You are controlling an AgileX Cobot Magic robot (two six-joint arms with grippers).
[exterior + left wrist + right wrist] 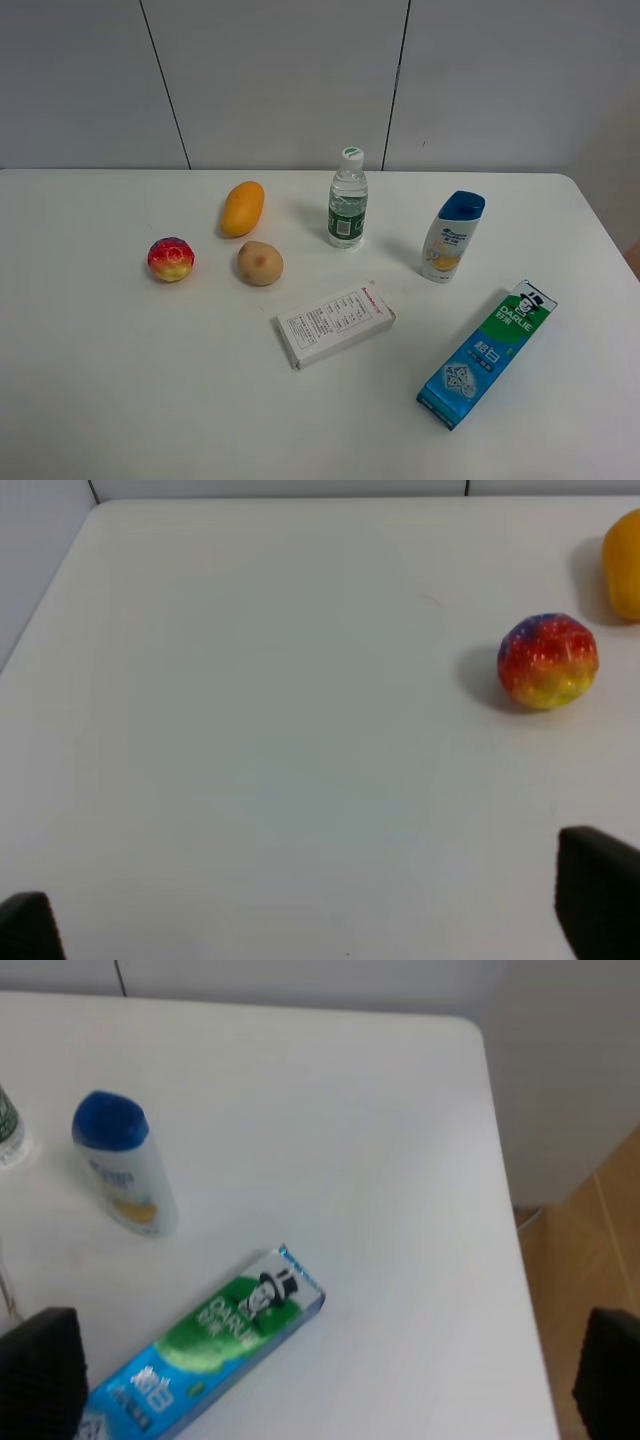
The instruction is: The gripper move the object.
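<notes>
The potato [260, 263], small, rounded and tan-brown, lies on the white table [120, 400] left of centre, between the apple and the white carton. It does not show in either wrist view. Neither arm shows in the exterior view. My left gripper [315, 920] is open and empty, with its black fingertips [600, 895] at the lower corners of the left wrist view, above bare table short of the apple. My right gripper [325, 1380] is open and empty, with its fingertips [40, 1375] far apart above the toothpaste box.
An orange-yellow mango [243, 208] [625, 565] lies behind the potato and a red-yellow apple [171, 259] [547, 661] to its left. A water bottle [348, 200], a shampoo bottle [452, 237] [125, 1165], a white carton [335, 325] and a toothpaste box [487, 353] [200, 1360] stand further right.
</notes>
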